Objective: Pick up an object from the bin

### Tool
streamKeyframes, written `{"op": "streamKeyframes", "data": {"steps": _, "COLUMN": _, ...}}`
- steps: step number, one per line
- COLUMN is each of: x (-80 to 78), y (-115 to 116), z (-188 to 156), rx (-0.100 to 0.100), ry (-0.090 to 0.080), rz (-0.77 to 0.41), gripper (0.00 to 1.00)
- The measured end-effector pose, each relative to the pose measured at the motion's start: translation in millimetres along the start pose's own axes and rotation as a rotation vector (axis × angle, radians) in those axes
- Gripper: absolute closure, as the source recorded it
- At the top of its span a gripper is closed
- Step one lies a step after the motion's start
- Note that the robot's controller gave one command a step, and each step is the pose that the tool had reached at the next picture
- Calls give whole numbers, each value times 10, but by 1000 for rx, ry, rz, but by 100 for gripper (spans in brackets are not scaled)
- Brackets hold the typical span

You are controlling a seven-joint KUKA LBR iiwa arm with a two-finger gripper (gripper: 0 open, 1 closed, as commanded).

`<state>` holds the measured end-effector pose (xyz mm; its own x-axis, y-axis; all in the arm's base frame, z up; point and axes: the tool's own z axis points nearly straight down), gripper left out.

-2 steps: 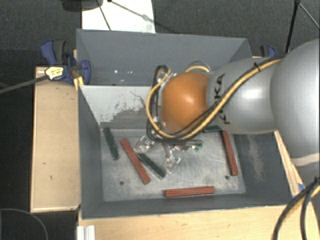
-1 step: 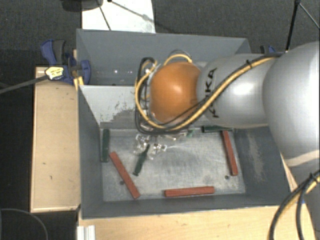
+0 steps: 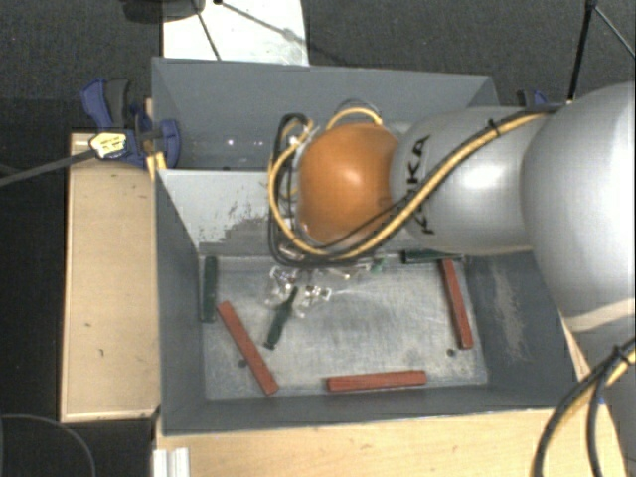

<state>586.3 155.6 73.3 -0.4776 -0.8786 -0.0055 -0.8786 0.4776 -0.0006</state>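
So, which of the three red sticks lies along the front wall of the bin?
The front stick, lying crosswise beside that wall. The left stick slants, and the right stick runs almost front to back.

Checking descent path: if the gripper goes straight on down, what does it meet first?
Probably the short dark green stick lying slanted right by the gripper; depth is unclear, so it may meet bare bin floor instead.

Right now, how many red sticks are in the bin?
3 red sticks: a slanted stick on the left, a flat stick by the front wall, a long stick along the right side. The arm covers part of the bin, so another could be hidden.
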Motion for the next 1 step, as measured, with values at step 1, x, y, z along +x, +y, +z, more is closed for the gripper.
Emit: {"op": "streamKeyframes", "data": {"steps": 1, "x": 0, "y": 0, "z": 0, "rx": 0, "ry": 0, "rz": 0, "gripper": 100}}
